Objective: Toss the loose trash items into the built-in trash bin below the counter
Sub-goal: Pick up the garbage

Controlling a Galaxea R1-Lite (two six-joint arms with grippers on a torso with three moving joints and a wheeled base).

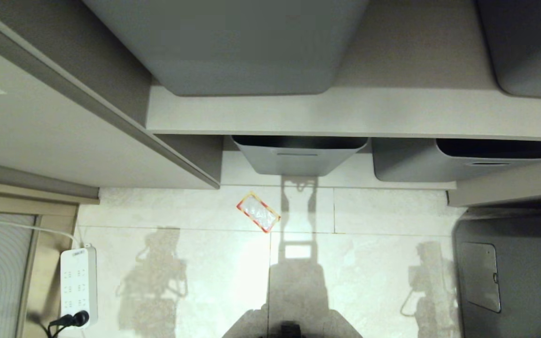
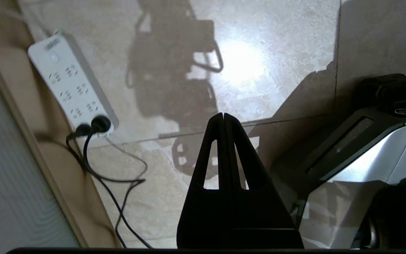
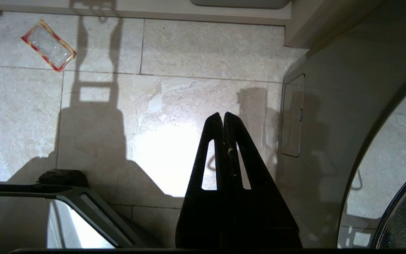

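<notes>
Pale floor tiles lay below the shelves; I saw the wrapper [image 1: 258, 212] flat near the tubs [image 1: 298, 157], long axis diagonal. My left gripper [image 2: 223, 114] and right gripper [image 3: 223, 114] were both closed, empty, well short of it; neither looked clearly nearer.

Left claw [image 2: 223, 114]: black fingers [image 2: 213, 141] pressed together tip to tip, nothing between them; it points downward, toward the floor.
Right claw [image 3: 223, 114]: fingers [image 3: 240, 141] closed against each other and empty, aimed out nearly level.
Arms in head view: neither arm nor claw shows; only their shadows fall, one at about 8 o'clock, one at about 4 o'clock.
Base: a dark part of the robot's body [image 1: 290, 328] sits at 6 o'clock.
</notes>
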